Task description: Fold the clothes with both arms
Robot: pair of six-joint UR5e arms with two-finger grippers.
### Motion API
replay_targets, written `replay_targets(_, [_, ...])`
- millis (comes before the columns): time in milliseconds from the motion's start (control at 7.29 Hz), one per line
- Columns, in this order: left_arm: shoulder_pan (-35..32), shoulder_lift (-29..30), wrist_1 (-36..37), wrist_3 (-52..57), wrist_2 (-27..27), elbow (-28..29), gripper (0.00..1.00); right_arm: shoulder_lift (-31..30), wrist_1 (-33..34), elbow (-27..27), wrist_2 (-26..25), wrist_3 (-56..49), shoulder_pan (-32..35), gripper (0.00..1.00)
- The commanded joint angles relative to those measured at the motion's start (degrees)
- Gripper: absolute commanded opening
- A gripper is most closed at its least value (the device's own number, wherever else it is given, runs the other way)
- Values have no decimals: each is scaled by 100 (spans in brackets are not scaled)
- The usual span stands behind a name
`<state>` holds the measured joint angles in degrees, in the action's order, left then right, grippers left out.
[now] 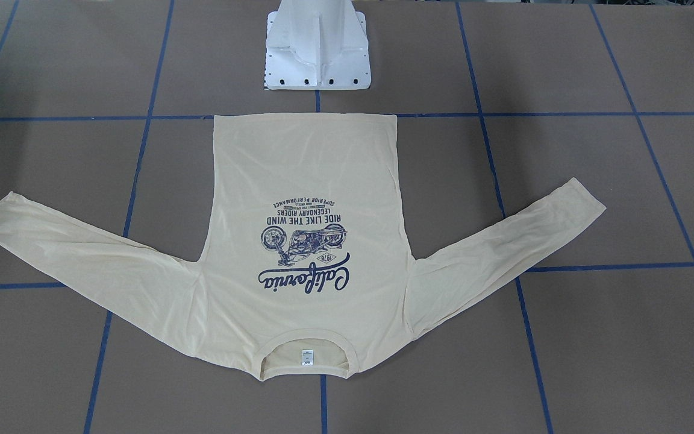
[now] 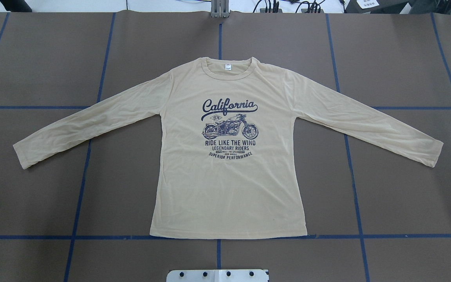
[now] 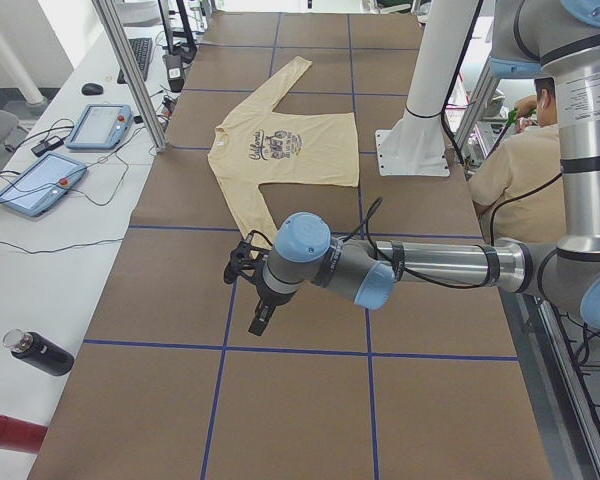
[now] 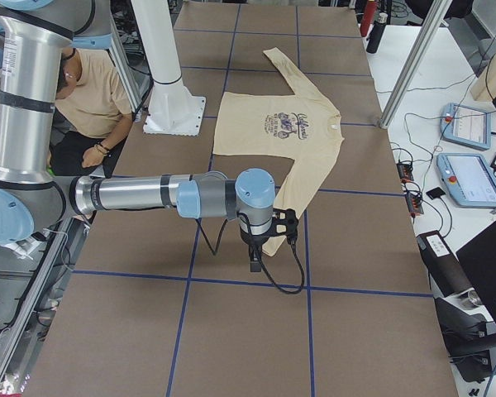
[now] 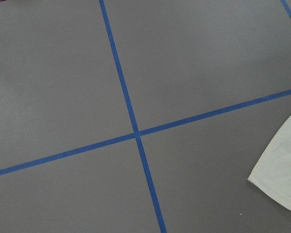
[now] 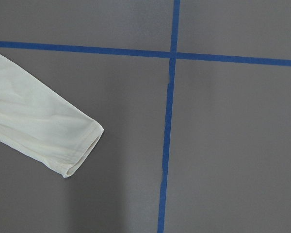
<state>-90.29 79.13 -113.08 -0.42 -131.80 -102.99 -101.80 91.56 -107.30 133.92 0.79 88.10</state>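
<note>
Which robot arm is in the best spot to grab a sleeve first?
Probably the right arm. Its wrist view shows a whole cuff of the pale yellow long-sleeved shirt. The left wrist view catches only a corner of the other cuff at its edge. It's close, though.

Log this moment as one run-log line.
stage: fold not begun | T-shirt: flat, print up, sleeves spread | left gripper: near one cuff, state unclear | right gripper: near other cuff, state unclear
</note>
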Motion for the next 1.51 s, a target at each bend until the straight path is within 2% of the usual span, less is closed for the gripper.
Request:
replay_targets(0, [91,-38,-3,24,120,-28,100,11,-42,51,-6,0,-3,100])
replay_targets(686, [91,-152,-47,24,111,33,100,20,-376,279,12,-17,-12,100])
replay_targets(961, [100,-161,-47,24,102,42,100,20,-385,323,161,-17,-64,100])
replay_targets(1235, [91,-161,-38,-2,-301,50,100,28,-428,324,144,201,-352,100])
replay_targets(1373, [100,-153,-82,-2,-381,24,100,63,-777,489,135,342,-537,99])
